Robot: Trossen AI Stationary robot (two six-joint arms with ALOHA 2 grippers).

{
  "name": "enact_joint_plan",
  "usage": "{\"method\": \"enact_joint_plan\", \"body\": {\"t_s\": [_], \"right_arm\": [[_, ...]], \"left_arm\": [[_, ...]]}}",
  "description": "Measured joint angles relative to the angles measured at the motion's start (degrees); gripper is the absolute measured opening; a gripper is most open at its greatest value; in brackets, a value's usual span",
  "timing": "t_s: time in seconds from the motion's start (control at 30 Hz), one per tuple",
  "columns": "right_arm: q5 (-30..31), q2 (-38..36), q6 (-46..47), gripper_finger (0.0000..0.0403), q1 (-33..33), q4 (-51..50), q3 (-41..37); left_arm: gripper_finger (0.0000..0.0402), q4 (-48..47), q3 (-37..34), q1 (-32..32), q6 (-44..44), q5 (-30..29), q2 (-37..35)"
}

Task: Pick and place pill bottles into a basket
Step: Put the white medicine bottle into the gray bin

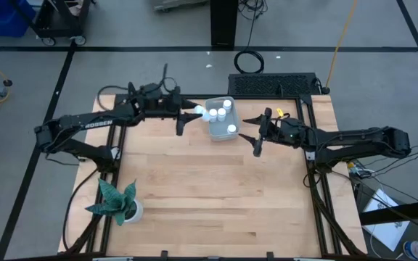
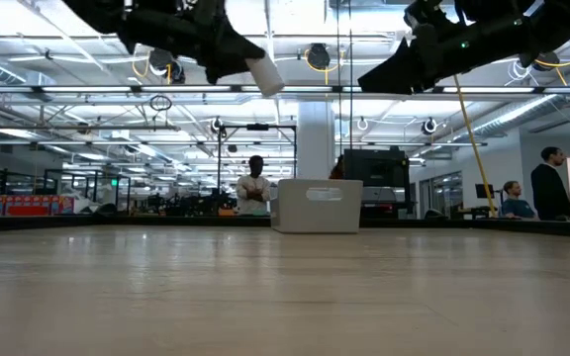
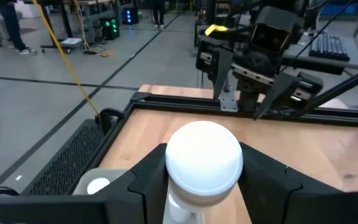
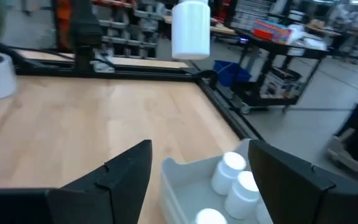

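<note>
We see the left pincer (image 1: pixel 192 112) raised off the desk (image 1: pixel 216 188) and clenched on a pill bottle (image 1: pixel 198 111), which sits just beside the left rim of the basket (image 1: pixel 217 129), not yet over its opening. In the left wrist view the bottle's cap (image 3: pixel 204 154) faces the camera, so its long axis runs across the fingers. Four more bottles (image 1: pixel 222 114) already lie inside the basket. We judge the drop needs a short carry rightward over the rim. The right pincer (image 1: pixel 260 133) hangs released just right of the basket, holding nothing.
</note>
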Motion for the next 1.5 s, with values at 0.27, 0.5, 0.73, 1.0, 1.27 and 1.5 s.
{"method": "enact_joint_plan", "body": {"t_s": [0.27, 0.5, 0.73, 1.0, 1.27, 1.5], "right_arm": [[1.1, 0.0, 0.3, 0.0258, 0.0, -1.4, 0.0], [4.0, 0.0, 0.2, 0.0258, 0.0, -3.3, 0.0], [4.0, 0.0, -0.1, 0.0258, 0.0, -3.5, 0.0], [4.0, 0.0, -0.4, 0.0258, 0.0, -3.8, 0.0], [3.8, 0.0, -0.6, 0.0258, 0.0, -4.0, 0.0], [3.8, 0.0, -0.6, 0.0258, 0.0, -4.2, 0.0]], "left_arm": [[0.0167, -6.2, 10.6, 0.4, 2.6, 0.9, 10.8], [0.0169, -12.1, 18.0, 0.8, 5.8, 0.8, 19.3], [0.0169, -10.9, 19.8, 0.7, 6.3, -0.1, 26.5], [0.0167, -10.0, 19.8, 1.0, 6.9, -1.7, 31.8], [0.0177, -9.0, 19.8, 1.5, 6.8, 0.3, 37.0], [0.0166, -8.4, 19.8, 1.2, 8.4, -0.4, 39.4]]}}
